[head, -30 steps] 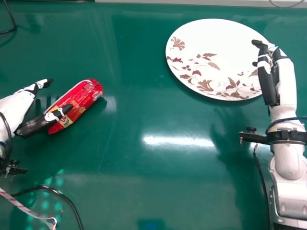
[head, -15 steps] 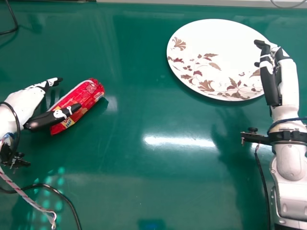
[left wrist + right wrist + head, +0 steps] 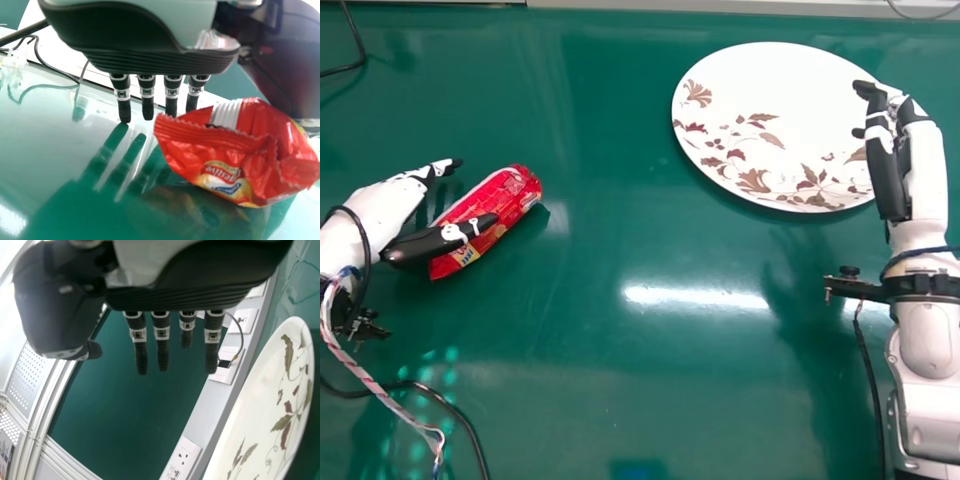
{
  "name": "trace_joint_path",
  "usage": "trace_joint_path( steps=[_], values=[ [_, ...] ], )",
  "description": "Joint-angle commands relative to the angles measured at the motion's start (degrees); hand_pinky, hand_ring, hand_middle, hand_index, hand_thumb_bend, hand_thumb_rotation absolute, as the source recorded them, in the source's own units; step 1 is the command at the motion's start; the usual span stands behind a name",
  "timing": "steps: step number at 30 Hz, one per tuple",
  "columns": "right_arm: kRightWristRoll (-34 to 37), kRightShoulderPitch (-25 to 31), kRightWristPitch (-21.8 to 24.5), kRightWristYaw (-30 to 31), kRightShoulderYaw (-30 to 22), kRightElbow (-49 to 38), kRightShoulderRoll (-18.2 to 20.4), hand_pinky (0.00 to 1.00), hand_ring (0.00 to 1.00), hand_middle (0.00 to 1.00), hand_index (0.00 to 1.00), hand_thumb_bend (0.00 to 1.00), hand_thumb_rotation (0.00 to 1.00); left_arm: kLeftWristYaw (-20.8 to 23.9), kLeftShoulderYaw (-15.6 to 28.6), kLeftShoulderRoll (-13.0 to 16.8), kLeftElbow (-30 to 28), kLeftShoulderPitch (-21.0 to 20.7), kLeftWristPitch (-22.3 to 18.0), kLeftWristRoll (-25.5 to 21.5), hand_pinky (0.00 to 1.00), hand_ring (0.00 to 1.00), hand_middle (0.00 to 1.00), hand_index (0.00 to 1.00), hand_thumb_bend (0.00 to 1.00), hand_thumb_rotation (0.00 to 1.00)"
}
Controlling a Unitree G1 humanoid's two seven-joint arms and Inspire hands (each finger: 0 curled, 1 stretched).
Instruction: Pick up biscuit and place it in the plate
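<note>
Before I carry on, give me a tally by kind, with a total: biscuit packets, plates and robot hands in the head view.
Biscuit packet: 1
Plate: 1
Left hand and right hand: 2
Total: 4

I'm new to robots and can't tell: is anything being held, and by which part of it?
Nothing looks held: the left hand has straight fingers; its thumb overlaps the biscuit but isn't curled round it. The right hand is empty.
</note>
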Motion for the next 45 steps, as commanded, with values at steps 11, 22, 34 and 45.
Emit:
trace_joint_path(
  steps=[11,22,34,45],
  values=[
    [0.63,1.15,0.25,0.65,-0.39,-1.21,-0.57,0.72,0.82,0.85,0.81,0.54,0.47,-8.63,-10.21,4.06,1.53,4.45,1.32,2.43,0.92,0.98,0.97,1.0,1.0,0.54],
    [1.46,1.22,0.79,0.94,-1.03,-1.98,-0.09,0.7,0.8,0.84,0.8,0.57,0.5,-17.42,-14.84,8.15,-3.05,4.93,8.98,3.53,0.98,0.98,0.96,1.0,1.0,0.55],
    [1.61,1.14,0.13,0.66,-1.53,-2.24,0.05,0.69,0.8,0.83,0.79,0.59,0.54,-24.92,-21.0,10.46,-5.46,1.45,14.94,8.59,0.77,0.79,0.82,0.85,0.75,0.25],
    [0.03,0.62,-0.95,-0.41,-1.8,-1.95,-0.32,0.68,0.8,0.83,0.79,0.57,0.54,-28.41,-21.73,6.94,-6.51,0.19,23.23,5.22,0.37,0.4,0.43,0.52,0.51,0.0]
  ],
)
